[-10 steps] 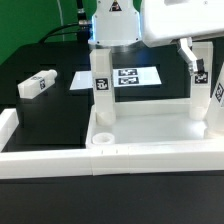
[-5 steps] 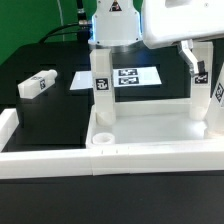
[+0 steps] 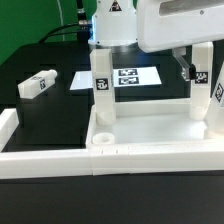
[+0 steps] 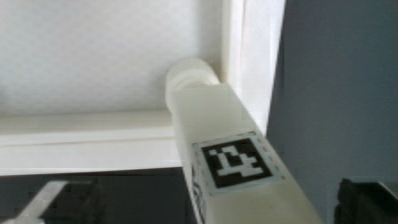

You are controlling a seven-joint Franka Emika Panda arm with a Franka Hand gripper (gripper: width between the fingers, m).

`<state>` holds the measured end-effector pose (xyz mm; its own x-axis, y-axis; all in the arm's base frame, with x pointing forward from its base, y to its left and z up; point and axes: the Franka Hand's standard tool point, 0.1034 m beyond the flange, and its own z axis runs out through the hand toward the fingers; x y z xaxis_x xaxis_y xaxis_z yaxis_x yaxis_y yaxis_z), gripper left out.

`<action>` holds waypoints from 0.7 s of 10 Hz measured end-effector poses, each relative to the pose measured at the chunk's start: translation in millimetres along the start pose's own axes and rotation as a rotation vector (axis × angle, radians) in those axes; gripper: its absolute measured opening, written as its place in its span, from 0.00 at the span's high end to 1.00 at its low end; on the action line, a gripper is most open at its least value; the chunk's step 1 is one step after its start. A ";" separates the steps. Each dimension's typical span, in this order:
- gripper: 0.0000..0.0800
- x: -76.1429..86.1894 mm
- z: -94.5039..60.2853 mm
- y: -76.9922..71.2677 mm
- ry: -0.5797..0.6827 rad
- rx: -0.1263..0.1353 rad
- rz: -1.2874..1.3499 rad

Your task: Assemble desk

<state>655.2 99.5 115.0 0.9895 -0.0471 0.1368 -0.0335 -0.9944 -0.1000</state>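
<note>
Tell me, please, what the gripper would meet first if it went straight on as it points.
Most likely the upright leg standing in the desk top: the gripper points down right by its top. Depth is unclear, so it might slide alongside.

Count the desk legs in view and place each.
3. The left leg stands in the desk top's far corner on the exterior view's left; the right leg in a corner at its other end; the loose leg lies on the table, further left. Others may be hidden.
</note>
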 end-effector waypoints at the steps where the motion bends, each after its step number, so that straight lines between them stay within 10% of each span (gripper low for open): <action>1: 0.19 2.7 -0.7 -0.1 0.015 -0.001 -0.001; 7: 0.19 20.3 -0.1 7.3 -0.081 -0.043 0.033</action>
<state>675.0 91.3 117.1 0.9958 -0.0740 0.0534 -0.0707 -0.9956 -0.0607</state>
